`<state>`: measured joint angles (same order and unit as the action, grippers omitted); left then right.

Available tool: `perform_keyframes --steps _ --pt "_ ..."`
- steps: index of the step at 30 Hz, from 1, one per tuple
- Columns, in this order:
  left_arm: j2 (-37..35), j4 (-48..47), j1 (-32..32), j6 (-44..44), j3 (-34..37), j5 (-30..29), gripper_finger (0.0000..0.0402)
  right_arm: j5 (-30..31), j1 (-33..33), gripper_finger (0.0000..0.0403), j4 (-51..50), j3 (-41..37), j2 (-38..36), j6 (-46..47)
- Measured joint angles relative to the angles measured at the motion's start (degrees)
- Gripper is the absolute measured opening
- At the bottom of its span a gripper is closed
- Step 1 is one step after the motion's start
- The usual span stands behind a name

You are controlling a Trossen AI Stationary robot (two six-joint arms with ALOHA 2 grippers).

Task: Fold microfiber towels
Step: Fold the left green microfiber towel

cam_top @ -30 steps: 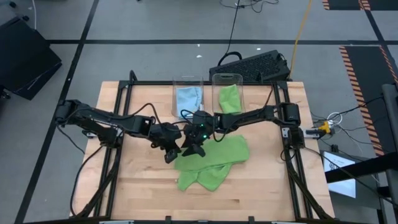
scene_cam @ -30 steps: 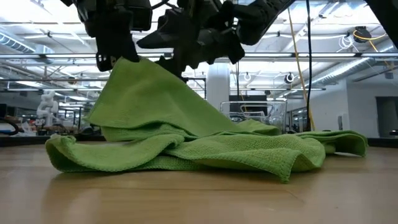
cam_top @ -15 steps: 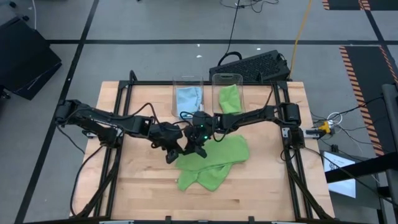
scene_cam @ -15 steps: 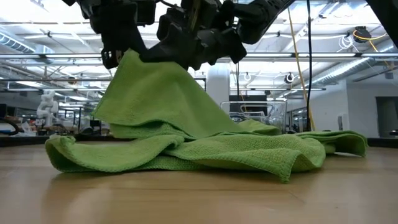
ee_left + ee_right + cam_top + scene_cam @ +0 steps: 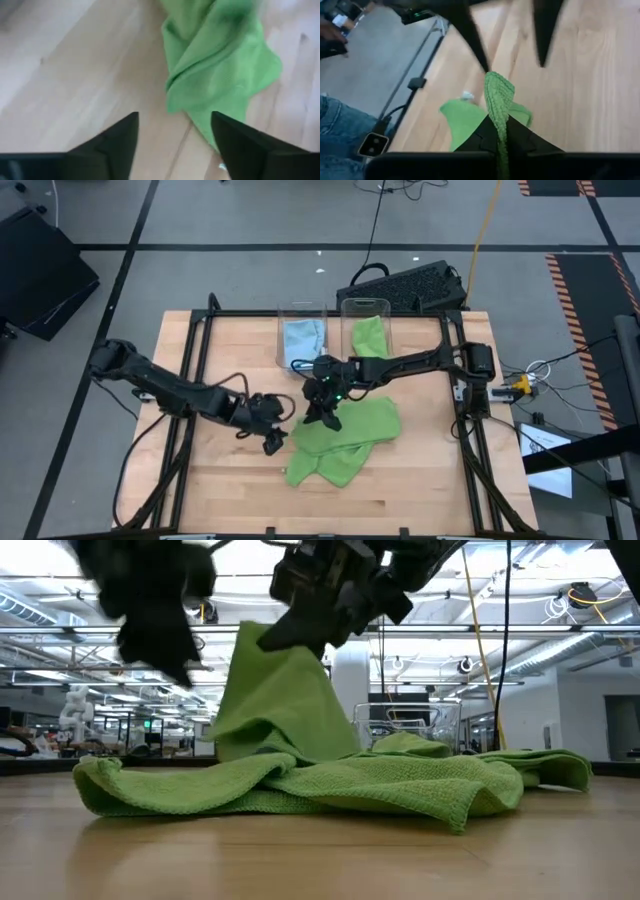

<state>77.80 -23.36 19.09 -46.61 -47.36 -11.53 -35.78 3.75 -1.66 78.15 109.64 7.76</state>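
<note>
a: the lime green towel (image 5: 345,438) lies crumpled on the middle of the table (image 5: 430,490), its long axis slanting from the near left to the far right, with one corner pulled up into a peak.

b: the right gripper (image 5: 325,415) holds that peak, jaws clamped on the cloth; its wrist view shows the green edge (image 5: 498,112) squeezed between the two fingers.

a: the left gripper (image 5: 272,438) sits just beside the towel's left edge, fingers spread and holding nothing. its wrist view shows bare wood between them and the towel (image 5: 215,75) ahead.

b: bare wood lies to the left and along the near edge. at the far edge, two clear bins (image 5: 302,330) stand side by side, one with a light blue towel (image 5: 303,338), the other with a green one (image 5: 369,338).

a: the low view alone shows how high the peak (image 5: 275,690) stands above the flat folds. the high view alone shows the bins' contents.
</note>
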Motion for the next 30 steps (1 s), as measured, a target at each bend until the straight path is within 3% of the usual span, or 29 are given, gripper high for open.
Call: perform_keyframes --steps 5,9,14,16,20,22,30 --pt "-0.06 22.60 3.25 -5.39 9.87 -5.65 0.0289 -0.02 0.00 0.0003 -0.71 0.09 -2.41 -3.99" --pt "1.59 39.10 3.64 -3.33 17.33 -12.48 0.0281 0.02 0.15 0.0003 -0.77 0.07 -4.08 -7.16" --pt "3.19 52.33 0.34 1.91 24.65 -12.87 0.0274 0.20 0.76 0.0002 -1.02 0.11 -4.72 -8.05" --pt "4.37 58.92 -1.60 4.15 27.13 -11.47 0.0274 0.19 1.07 0.0002 -0.96 0.11 -4.72 -8.25" --pt "8.04 71.15 -6.36 6.25 29.52 -0.90 0.0274 0.15 1.63 0.0002 -0.79 0.11 -4.76 -8.27" --pt "9.63 74.14 -7.99 6.50 29.38 3.47 0.0273 0.06 1.94 0.0002 -0.79 0.11 -4.76 -8.50" --pt "15.08 78.47 -11.78 12.15 27.35 11.79 0.0261 -0.01 3.04 0.0002 -0.77 0.11 -4.76 -8.57"
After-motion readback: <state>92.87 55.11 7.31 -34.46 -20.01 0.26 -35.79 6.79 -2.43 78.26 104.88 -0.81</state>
